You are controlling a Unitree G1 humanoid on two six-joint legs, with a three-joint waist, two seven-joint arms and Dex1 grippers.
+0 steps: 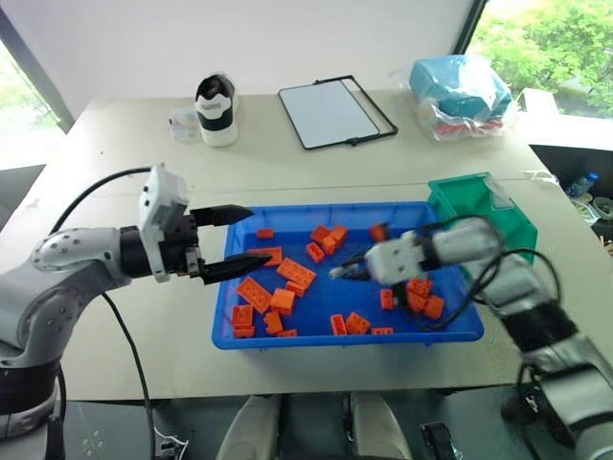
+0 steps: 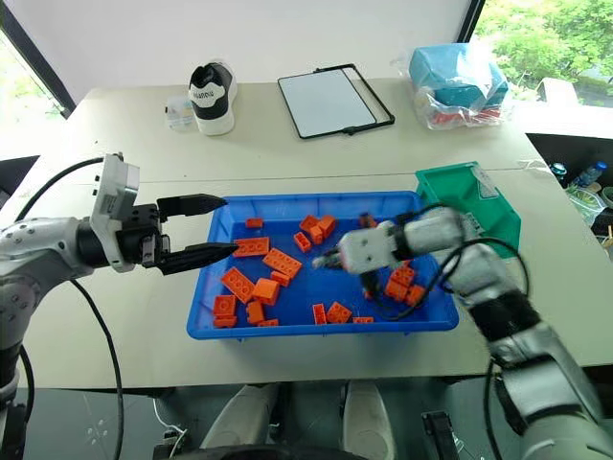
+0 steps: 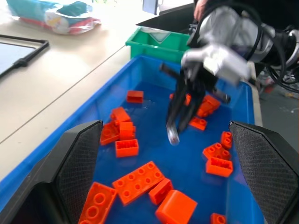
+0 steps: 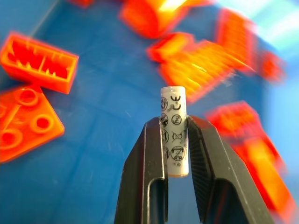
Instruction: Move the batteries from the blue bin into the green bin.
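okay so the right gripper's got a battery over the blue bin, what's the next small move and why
Probably carry it toward the green bin. The right gripper is shut on a battery and hangs above the bricks in the blue bin, so nothing blocks that move.

The battery (image 4: 173,132) bears a column of small black signs: a CE mark at the top, then round symbols and a crossed-out bin sign. The writing on the black-and-white shoe (image 2: 210,96), far left on the table, is too small to read.
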